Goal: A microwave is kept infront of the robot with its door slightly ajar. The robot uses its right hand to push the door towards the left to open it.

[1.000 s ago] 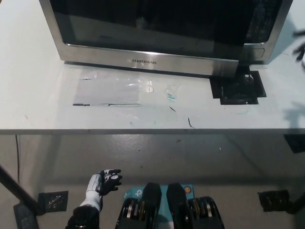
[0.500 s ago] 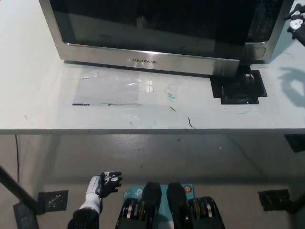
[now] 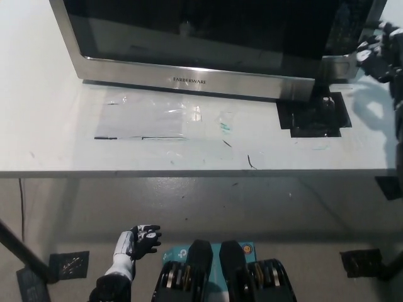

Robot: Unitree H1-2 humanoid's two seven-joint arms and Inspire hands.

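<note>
stainless steel frames the dark glass door (image 3: 201, 31) of a farberware microwave (image 3: 189, 78) standing on a white bench (image 3: 50, 126), its front filling the top of the head view. the door sits to the left of the robot's black right hand (image 3: 378, 53), which is raised at the far right edge of the frame, level with the microwave's lower right corner and just beside the control side of the oven. whether that hand touches the microwave cannot be told; it looks close to the edge but partly blurred, and whether its fingers are apart or closed cannot be told either. its arm runs down the right border of the picture. below and to the left of this hand, a black square mat (image 3: 313, 114) lies on the bench under the oven's right front corner. further left, a patch of clear tape or film (image 3: 151, 119) gleams on the bench top in front of the door, with a few small dark scuffs near the bench's front edge. the white left hand (image 3: 140, 240) rests far below and to the left, under the level of the bench near the floor, its dark fingers curled loosely and holding nothing.
</note>
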